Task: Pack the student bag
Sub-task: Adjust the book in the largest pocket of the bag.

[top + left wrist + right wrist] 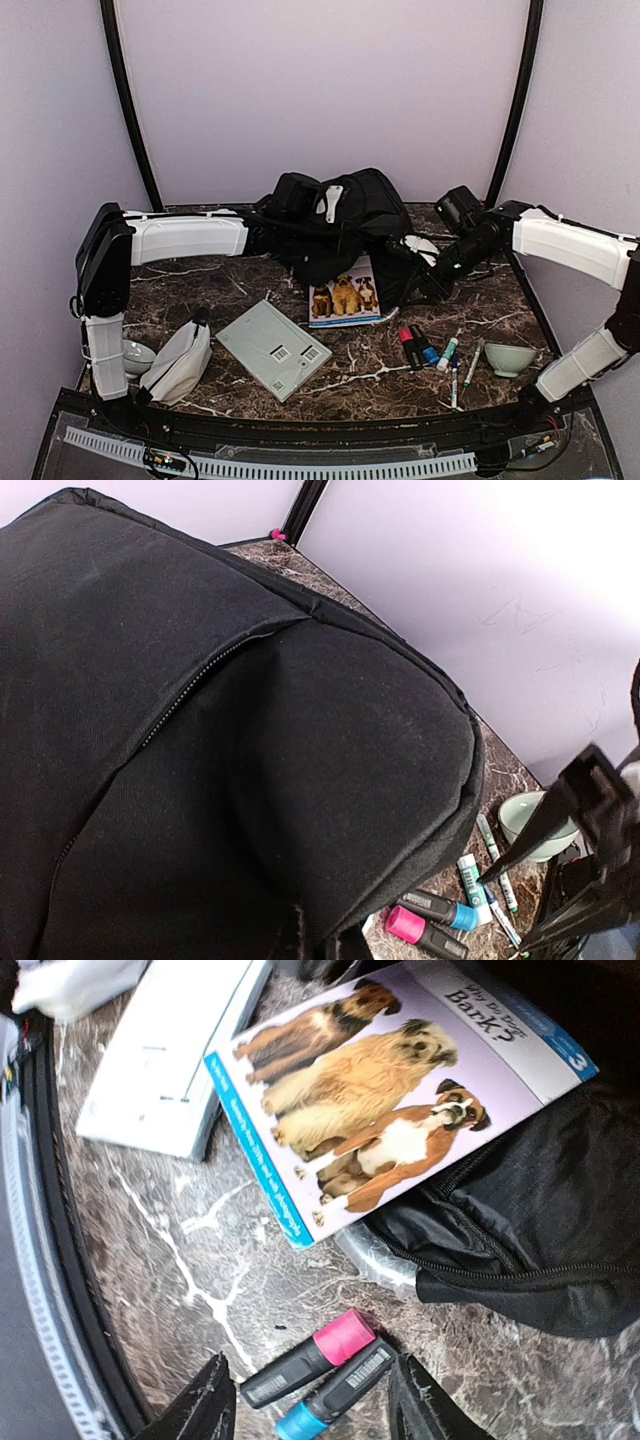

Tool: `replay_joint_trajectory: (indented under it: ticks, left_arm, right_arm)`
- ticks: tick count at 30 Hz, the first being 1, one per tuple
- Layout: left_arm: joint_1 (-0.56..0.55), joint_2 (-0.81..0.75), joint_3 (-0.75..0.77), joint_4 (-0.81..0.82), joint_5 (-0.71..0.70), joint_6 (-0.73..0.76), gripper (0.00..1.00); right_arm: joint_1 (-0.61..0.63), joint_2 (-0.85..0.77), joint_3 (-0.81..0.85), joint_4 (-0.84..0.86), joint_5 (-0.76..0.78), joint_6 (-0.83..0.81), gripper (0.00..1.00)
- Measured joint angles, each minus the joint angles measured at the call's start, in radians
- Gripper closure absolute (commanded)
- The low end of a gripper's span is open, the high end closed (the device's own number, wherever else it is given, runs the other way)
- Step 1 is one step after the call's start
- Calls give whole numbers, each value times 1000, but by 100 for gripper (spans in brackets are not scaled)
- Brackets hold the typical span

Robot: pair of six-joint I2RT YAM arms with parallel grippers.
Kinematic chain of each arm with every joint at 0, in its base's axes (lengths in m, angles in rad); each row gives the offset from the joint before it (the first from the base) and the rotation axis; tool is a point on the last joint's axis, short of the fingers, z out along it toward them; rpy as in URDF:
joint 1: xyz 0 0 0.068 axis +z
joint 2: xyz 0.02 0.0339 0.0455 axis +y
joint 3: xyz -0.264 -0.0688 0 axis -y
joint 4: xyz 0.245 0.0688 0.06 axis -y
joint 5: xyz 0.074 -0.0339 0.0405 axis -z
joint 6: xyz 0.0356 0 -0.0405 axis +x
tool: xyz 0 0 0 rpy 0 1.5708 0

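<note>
The student bag point(340, 215) slumps at the far middle of the marble table point(380, 365), with a dog book point(343, 292) leaning on its near side. The left gripper point(264, 234) is at the bag's middle, jaws together, though I cannot tell on what. The right gripper point(312, 1402) hangs with its fingers apart and empty over two markers point(320, 1372) right of the book.
</note>
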Motion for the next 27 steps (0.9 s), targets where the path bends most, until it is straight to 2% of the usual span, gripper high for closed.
replay_joint_trajectory:
  ticks: [7, 13, 21, 27]
  left_arm:
    - [5, 0, 0, 0, 18, -6, 100]
    - [27, 0, 0, -10, 70, -2, 100]
    - [43, 0, 20, -62, 138, 25, 100]
    - [53, 0, 43, -101, 171, 35, 100]
  right_arm:
    - [166, 0, -56, 50, 144, -120, 39]
    - [309, 8, -74, 160, 282, -222, 38]
    - [425, 162, -44, 268, 407, -287, 37]
    - [455, 278, 22, 310, 482, -305, 42]
